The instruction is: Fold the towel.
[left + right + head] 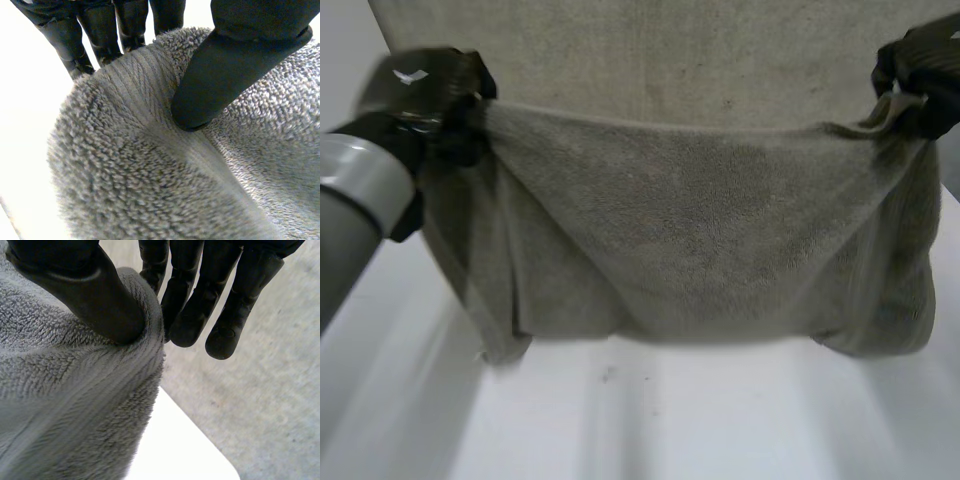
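Left hand (425, 85), upper left, and right hand (920, 65), upper right, each pinch the towel (690, 240) by a corner; move both evenly.

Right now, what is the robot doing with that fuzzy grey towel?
It is folding the towel. The left robot hand and the right robot hand each pinch one end of an edge, thumb against fingers, and hold it up above the white table. The cloth sags between them, and the rest hangs down below the hands.
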Controlling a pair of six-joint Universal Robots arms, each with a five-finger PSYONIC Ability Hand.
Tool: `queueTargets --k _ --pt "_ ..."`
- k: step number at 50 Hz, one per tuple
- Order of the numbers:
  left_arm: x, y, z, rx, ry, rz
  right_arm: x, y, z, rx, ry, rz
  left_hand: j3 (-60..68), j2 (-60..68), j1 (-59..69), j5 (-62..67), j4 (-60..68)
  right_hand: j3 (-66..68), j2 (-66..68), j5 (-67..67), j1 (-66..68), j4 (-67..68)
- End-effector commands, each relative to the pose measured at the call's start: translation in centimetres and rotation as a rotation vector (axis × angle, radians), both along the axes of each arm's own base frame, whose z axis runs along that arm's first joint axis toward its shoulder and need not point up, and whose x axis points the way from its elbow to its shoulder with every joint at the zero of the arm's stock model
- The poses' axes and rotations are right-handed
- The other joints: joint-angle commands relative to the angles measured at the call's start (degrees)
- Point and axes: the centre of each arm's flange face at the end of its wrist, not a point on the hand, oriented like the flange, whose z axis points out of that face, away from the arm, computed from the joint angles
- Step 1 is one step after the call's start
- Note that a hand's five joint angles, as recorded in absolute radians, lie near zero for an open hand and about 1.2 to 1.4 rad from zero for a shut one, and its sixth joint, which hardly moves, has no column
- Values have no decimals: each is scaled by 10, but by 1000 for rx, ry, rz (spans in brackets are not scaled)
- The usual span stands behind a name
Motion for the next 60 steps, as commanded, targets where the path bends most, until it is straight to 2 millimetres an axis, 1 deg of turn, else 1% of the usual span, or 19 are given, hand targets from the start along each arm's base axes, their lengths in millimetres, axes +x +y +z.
queueTargets --k 1,7,9,12,16,20,22,25,26,27,29,30,32,35,38,40,43,51,60 --pt "-33 -72 -9 -28 11 -13 27 -73 -25 -94 -14 -59 103 102 116 113 102 35 39 37 37 31" --pt "-40 -93 45 -204 103 -4 46 -110 18 -451 -175 -55 103 102 116 113 102 35 39 37 37 31" --pt "-40 -92 79 -288 207 -20 47 -112 28 -510 -231 -45 103 102 116 113 102 35 39 37 37 31" --pt "-35 -88 102 -329 347 -38 45 -107 47 -579 -351 -24 103 102 116 113 102 35 39 37 37 31" --pt "-30 -85 108 -313 437 -41 42 -99 50 -562 -420 -3 103 102 116 113 102 35 39 37 37 31" --pt "-28 -86 85 -225 427 -26 40 -91 20 -430 -402 -15 103 102 116 113 102 35 39 37 37 31" --pt "-25 -85 34 -70 350 5 40 -82 -16 -269 -339 -24 103 102 116 113 102 35 39 37 37 31" --pt "-24 -82 2 21 309 21 40 -78 -33 -203 -301 -29 103 102 116 113 102 35 39 37 37 31" --pt "-22 -76 -31 112 272 34 40 -72 -58 -114 -241 -29 103 102 116 113 102 35 39 37 37 31" --pt "-20 -70 -56 183 242 44 40 -72 -58 -113 -240 -29 103 102 116 113 102 35 39 37 37 31" --pt "-18 -64 -79 241 213 50 40 -62 -105 6 -125 -11 103 102 116 113 102 35 39 37 37 31" --pt "-16 -57 -99 292 186 51 40 -61 -105 7 -125 -11 103 102 116 113 102 35 39 37 37 31" --pt "-14 -49 -118 337 156 48 38 -50 -152 118 -21 4 103 102 116 113 102 35 39 37 37 31" --pt "-10 -36 -148 395 89 46 35 -40 -186 201 66 9 103 102 116 113 102 35 39 37 37 31" --pt "-5 -24 -167 419 25 44 33 -36 -196 224 96 6 103 102 116 113 102 -45 -41 -43 -43 -49" --pt "-4 -19 -172 422 1 41 30 -27 -203 256 113 4 103 102 116 113 102 -430 -426 -427 -428 -433" --pt "-2 -12 -175 418 -29 36 23 -21 -195 250 116 -21 103 102 116 113 102 -655 -651 -653 -653 -659" --pt "1 -6 -158 374 -20 33 20 -3 -164 140 92 -25 103 102 116 113 102 -665 -661 -663 -663 -669" --pt "2 -4 -155 367 -16 33 21 16 -175 158 111 4 103 102 116 113 102 -665 -661 -663 -663 -669"
